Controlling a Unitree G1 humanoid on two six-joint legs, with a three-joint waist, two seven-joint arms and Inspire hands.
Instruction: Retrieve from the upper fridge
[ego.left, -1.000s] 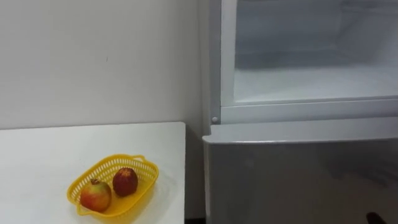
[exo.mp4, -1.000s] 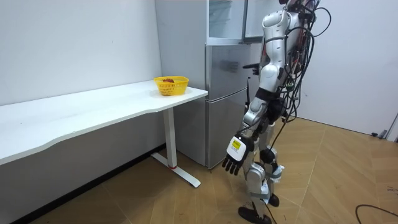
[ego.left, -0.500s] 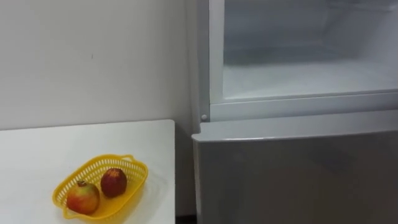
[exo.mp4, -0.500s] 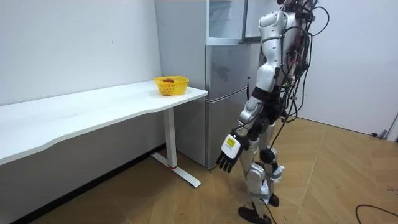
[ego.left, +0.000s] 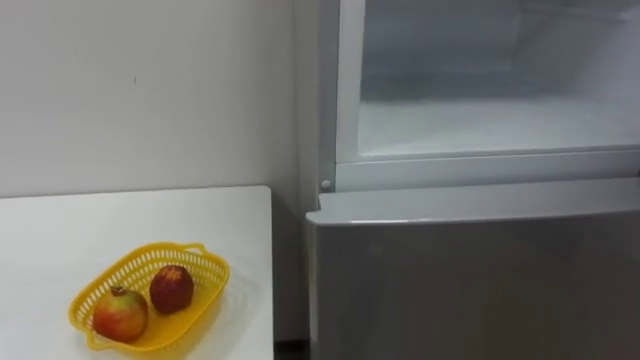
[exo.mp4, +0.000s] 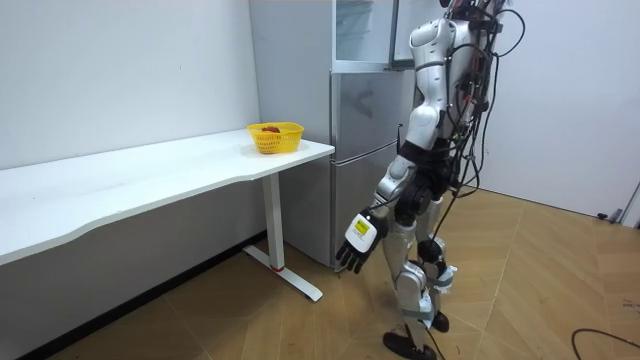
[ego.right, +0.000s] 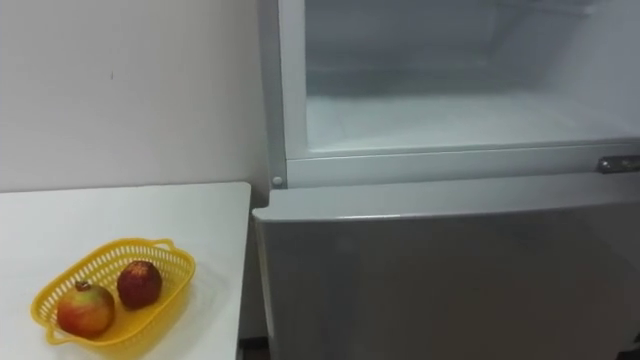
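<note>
The left hand (exo.mp4: 355, 240) hangs low, fingers loose and empty, fruit (ego.left: 171, 288) lies in the basket (ego.left: 207, 272) on the table (ego.left: 60, 230), and the fridge's open upper shelf (ego.left: 480, 125) looks bare, so a raised arm might clip the lower door (ego.left: 470, 280) or grasp nothing.

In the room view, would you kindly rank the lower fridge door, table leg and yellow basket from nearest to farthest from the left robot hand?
From the left robot hand, hanging low:
1. Lower fridge door, just behind it.
2. Table leg, toward the room view's left.
3. Yellow basket, higher up and farther back.
</note>
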